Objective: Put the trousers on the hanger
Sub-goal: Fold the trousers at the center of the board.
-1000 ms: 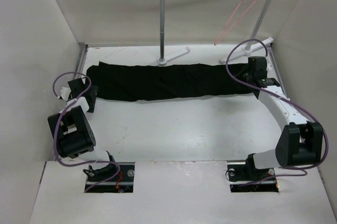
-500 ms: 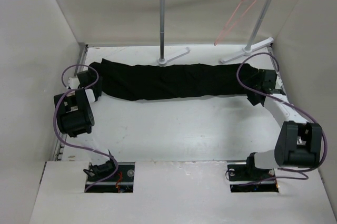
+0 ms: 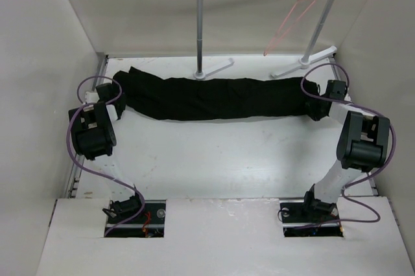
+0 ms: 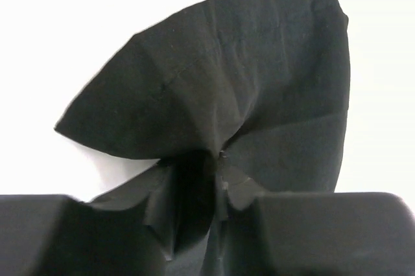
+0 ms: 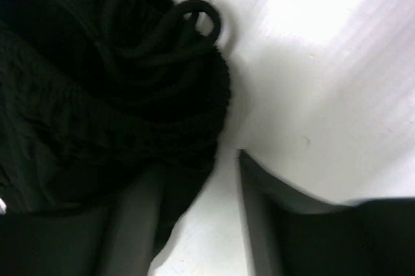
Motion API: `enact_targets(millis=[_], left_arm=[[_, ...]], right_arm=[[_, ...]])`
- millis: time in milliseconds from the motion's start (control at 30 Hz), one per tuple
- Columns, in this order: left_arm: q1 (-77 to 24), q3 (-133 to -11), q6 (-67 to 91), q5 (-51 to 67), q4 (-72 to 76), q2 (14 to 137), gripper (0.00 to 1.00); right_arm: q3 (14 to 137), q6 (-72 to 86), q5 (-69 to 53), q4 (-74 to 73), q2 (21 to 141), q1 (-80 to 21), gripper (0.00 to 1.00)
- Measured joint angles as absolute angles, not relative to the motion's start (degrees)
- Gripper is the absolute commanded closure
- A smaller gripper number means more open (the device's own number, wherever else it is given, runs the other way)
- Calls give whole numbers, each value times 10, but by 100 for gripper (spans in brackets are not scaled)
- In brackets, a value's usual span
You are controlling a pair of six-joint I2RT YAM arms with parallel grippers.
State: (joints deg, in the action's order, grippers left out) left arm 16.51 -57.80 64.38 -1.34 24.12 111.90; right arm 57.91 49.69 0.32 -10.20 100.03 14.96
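Pinches the left end of the trousers (image 3: pixel 214 98) in the left tool (image 3: pixel 115 92), jaws closed tight on a gathered fold of black cloth; sets the right tool (image 3: pixel 314 104) at the opposite end, against the bunched waistband and its coiled drawstring (image 5: pixel 162 23); holds those jaws moderately apart, one finger over the cloth edge, the other on bare white surface (image 3: pixel 227 159), nothing clamped between them; has the trousers lying long and flat across the far part of the surface, left to right, just in front of the feet of the rail stand (image 3: pixel 201 23); shows the hanger (image 3: pixel 292 20) hooked on the top bar near its right end, hanging tilted, well apart from the trousers and both tools.
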Motion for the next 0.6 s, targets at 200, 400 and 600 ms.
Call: enact_targets(millis=[200, 400, 600], left_arm=[[171, -606, 641, -6, 246, 1146, 98], [194, -605, 612, -2, 211, 1129, 100], [249, -543, 553, -37, 116, 1023, 100]], right_arm=[[606, 502, 1, -99, 1029, 149, 95], [555, 510, 23, -95, 975, 141, 97], [452, 528, 41, -119, 822, 124, 99]])
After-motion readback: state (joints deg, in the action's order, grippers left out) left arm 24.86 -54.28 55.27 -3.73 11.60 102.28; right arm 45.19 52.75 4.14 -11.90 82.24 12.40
